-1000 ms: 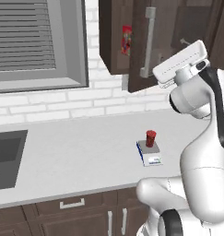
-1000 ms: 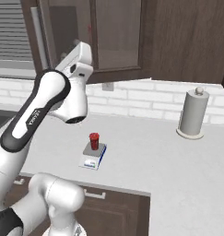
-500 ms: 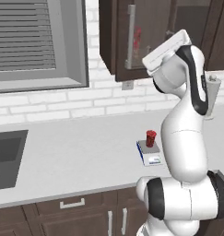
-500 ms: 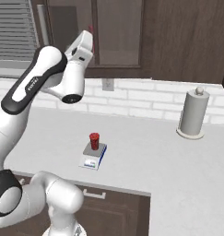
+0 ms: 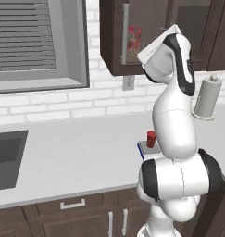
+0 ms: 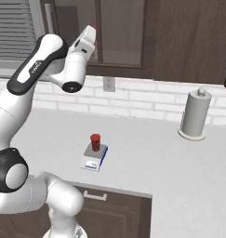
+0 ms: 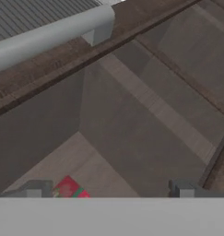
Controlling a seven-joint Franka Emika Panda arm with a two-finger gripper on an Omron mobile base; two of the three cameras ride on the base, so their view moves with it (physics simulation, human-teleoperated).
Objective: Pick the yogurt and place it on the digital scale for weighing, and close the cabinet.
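1. The white arm reaches up from its base, and the end effector [image 6: 92,33] is raised high, right in front of the cabinet [image 5: 151,32] on the wall.
2. In the hand view, the two dark fingertips [image 7: 35,189] stand far apart at the bottom edge with nothing between them, so the end effector is spread wide and empty.
3. Just beyond the end effector, the hand view looks into the cabinet interior: dark brown panels, a paler shelf floor, and the corner of a red colourful box [image 7: 69,188] near the left fingertip.
4. The long silver bar handle [image 7: 53,30] crosses the top of the hand view, on the edge of the cabinet door [image 5: 115,34], which is shut in front of the end effector.
5. Well below the end effector, the yogurt [image 6: 95,141], a small red cup, stands upright on the digital scale [image 6: 94,157].
6. The digital scale rests flat on the light grey worktop [image 6: 147,162].
7. A paper towel roll [image 6: 195,114] stands on the worktop, well off to the right of the end effector and below it.
8. A dark sink [image 5: 6,157] is set into the worktop far to the left and below.
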